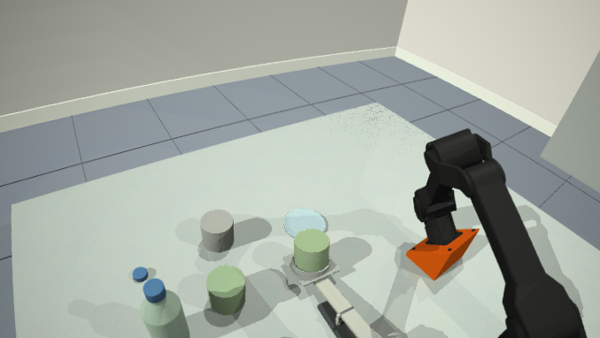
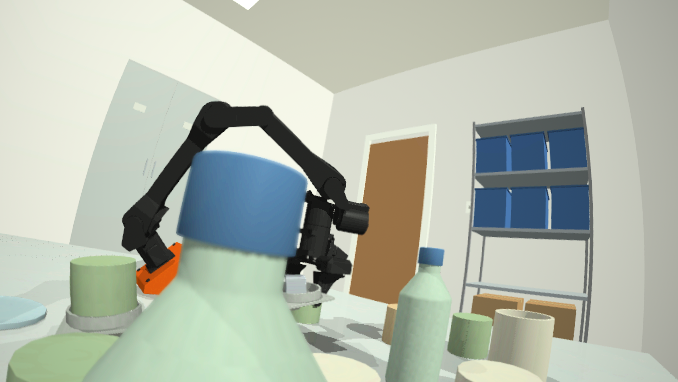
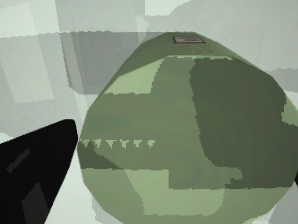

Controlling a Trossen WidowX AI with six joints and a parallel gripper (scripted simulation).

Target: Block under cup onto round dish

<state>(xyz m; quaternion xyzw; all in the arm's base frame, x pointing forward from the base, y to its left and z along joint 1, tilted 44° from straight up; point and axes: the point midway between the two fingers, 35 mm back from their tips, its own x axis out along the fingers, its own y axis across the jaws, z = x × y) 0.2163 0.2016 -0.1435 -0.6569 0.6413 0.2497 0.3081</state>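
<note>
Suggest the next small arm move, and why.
I'd raise the gripper straight up, slowly. It is open around the lifted-off green cylindrical cup, and the pale grey block sits uncovered on the balance, so backing off cleanly probably should precede grasping it.

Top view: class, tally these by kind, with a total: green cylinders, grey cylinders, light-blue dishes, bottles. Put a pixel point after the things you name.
Green cylinders (image 1: 311,257) (image 1: 226,292) (image 2: 102,290) (image 2: 60,357): 2
Grey cylinder (image 1: 217,234): 1
Light-blue dish (image 1: 304,221) (image 2: 20,312): 1
Bottle (image 1: 164,314) (image 2: 215,320): 1
Total: 5
</note>
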